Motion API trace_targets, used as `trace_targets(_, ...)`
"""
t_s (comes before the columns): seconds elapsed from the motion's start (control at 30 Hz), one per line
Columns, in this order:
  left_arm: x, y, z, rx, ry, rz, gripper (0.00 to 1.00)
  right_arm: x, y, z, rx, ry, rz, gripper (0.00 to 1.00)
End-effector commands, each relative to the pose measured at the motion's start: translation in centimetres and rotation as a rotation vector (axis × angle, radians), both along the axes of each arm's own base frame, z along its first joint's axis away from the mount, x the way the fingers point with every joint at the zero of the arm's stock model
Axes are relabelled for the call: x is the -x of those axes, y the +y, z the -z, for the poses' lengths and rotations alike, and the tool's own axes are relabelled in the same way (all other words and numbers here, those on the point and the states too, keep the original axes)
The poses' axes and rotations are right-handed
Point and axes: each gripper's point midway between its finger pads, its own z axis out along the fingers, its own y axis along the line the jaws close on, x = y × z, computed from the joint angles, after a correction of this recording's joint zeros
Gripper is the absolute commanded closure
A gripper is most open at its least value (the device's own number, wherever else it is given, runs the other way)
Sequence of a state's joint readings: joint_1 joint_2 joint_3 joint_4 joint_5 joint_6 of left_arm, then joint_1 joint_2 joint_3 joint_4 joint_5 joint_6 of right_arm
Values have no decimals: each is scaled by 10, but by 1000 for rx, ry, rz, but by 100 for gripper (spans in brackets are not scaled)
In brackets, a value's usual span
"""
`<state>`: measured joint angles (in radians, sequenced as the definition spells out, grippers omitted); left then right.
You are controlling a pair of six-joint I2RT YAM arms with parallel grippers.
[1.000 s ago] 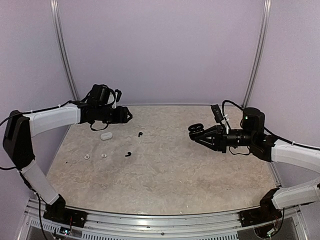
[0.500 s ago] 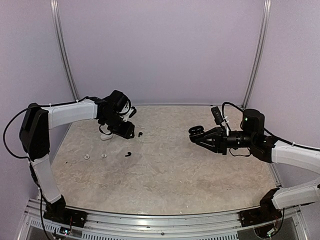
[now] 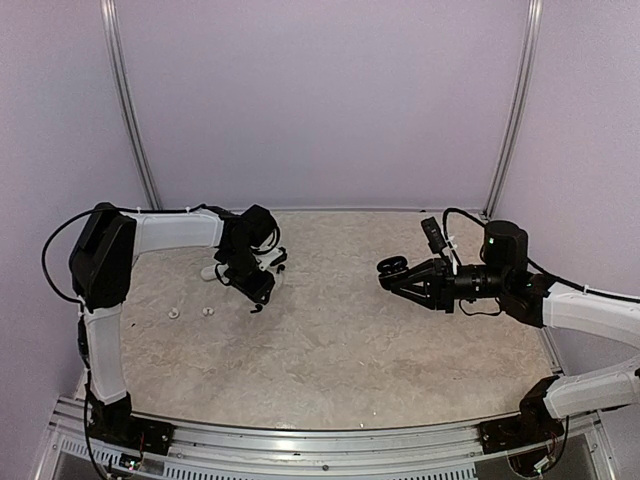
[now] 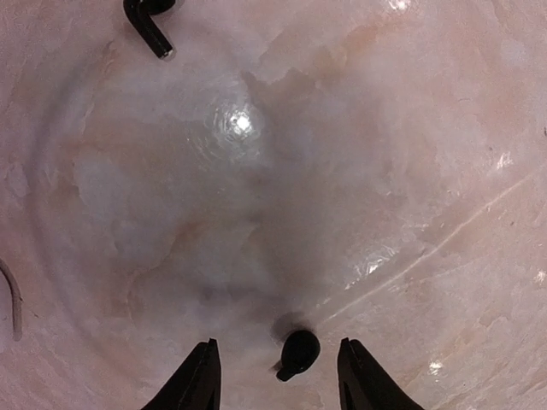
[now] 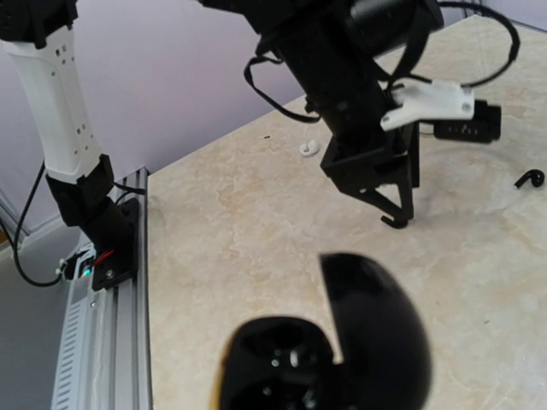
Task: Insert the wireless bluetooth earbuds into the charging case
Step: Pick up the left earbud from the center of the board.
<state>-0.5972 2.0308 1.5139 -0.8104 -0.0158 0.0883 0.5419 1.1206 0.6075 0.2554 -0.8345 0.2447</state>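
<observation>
A glossy black earbud (image 4: 299,352) lies on the marble tabletop between the two fingertips of my left gripper (image 4: 278,376), with a gap on each side. The gripper is open and points down just above the earbud (image 3: 258,307). A second black earbud (image 4: 147,21) lies farther off on the table, also seen in the right wrist view (image 5: 530,178). My right gripper (image 3: 392,270) is held above the table's right half, shut on the black charging case (image 5: 329,354). The case's lid stands open and its sockets show.
Two white earbuds (image 3: 174,313) (image 3: 208,311) lie left of the left gripper. A white case (image 3: 212,272) sits behind the left arm. The table's near edge has a metal rail (image 3: 300,440); purple walls close the back and sides.
The left arm swung right and toward the front, coming down over the black earbud, and its fingers have narrowed. The right arm with the case has hardly moved.
</observation>
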Motion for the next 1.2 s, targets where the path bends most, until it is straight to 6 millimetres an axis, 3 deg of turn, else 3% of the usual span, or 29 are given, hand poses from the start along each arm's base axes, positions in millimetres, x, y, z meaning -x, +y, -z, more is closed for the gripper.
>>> trace_targets(0.0, 1, 0, 7, -42, 13, 34, 54, 3, -2, -1, -9, -4, -12, 98)
trace_targets(0.53, 14, -6, 32, -53, 78, 69, 70, 2, -2, -1, -6, -8, -10, 98)
trace_targets(0.8, 23, -18, 22, -3, 73, 73, 83, 1, -3, -2, -8, -21, 3, 98)
trace_targets(0.87, 22, -25, 11, 52, 45, 66, 86, 0, -4, -6, -17, -42, 11, 99)
trace_targets(0.97, 14, -45, -24, 199, -48, 51, 87, -2, -5, -14, -43, -89, 28, 99)
trace_targets(1.1, 12, -75, -84, 418, -198, 64, 86, -6, -3, -25, -80, -162, 45, 100)
trace_targets(1.17, 15, -86, -125, 531, -297, 63, 86, -6, -1, -31, -100, -202, 43, 100)
